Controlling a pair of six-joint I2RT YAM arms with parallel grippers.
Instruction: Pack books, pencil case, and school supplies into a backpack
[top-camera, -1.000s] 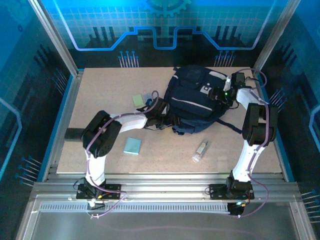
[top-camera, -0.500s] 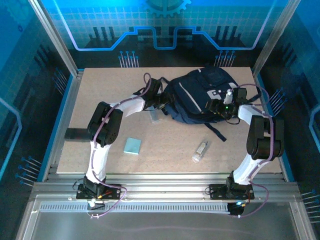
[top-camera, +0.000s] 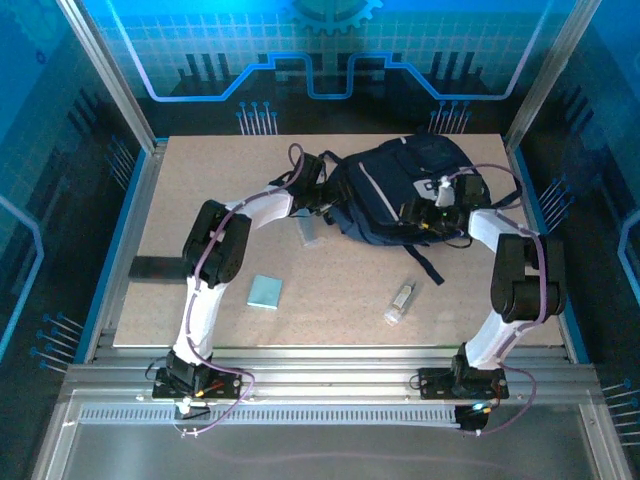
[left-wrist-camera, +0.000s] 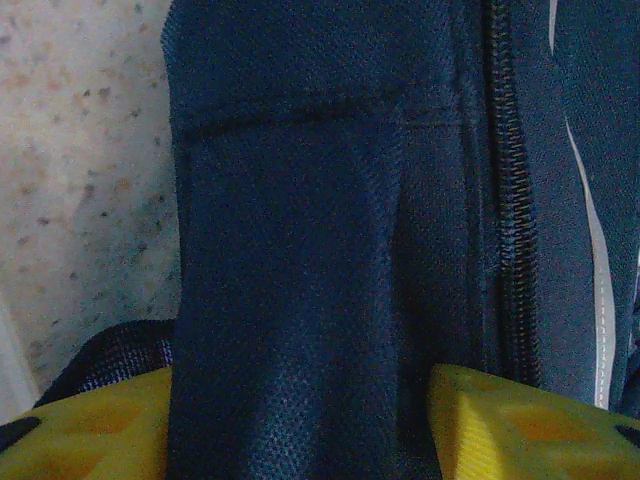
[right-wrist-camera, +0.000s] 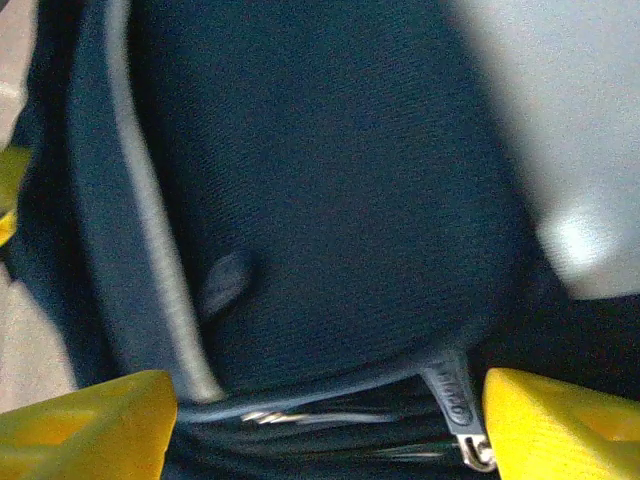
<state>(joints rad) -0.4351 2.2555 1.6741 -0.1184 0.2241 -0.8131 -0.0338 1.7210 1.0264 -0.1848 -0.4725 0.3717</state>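
The navy backpack (top-camera: 385, 195) with grey stripes lies at the back centre-right of the table. My left gripper (top-camera: 322, 200) is at its left edge. In the left wrist view the yellow fingers (left-wrist-camera: 500, 425) press on a fold of the backpack (left-wrist-camera: 300, 200) beside a zipper, with my left gripper (left-wrist-camera: 300, 410) shut on it. My right gripper (top-camera: 420, 213) is over the pack's front right. There its jaws stand wide around the bulging backpack (right-wrist-camera: 330, 180), my right gripper (right-wrist-camera: 330, 400) open, a zipper pull (right-wrist-camera: 452, 395) next to one finger. The pencil case (top-camera: 308, 231) lies just left of the pack. The books are out of view.
A pale teal pad (top-camera: 265, 291) lies front left of centre and a clear-white tube (top-camera: 400, 302) front right. A dark strap (top-camera: 425, 265) trails from the pack toward the tube. A dark flat piece (top-camera: 155, 268) sits at the table's left edge.
The backpack has been turned and shifted toward the back right. My left arm swung back along with it. My right gripper moved left over the pack's front.
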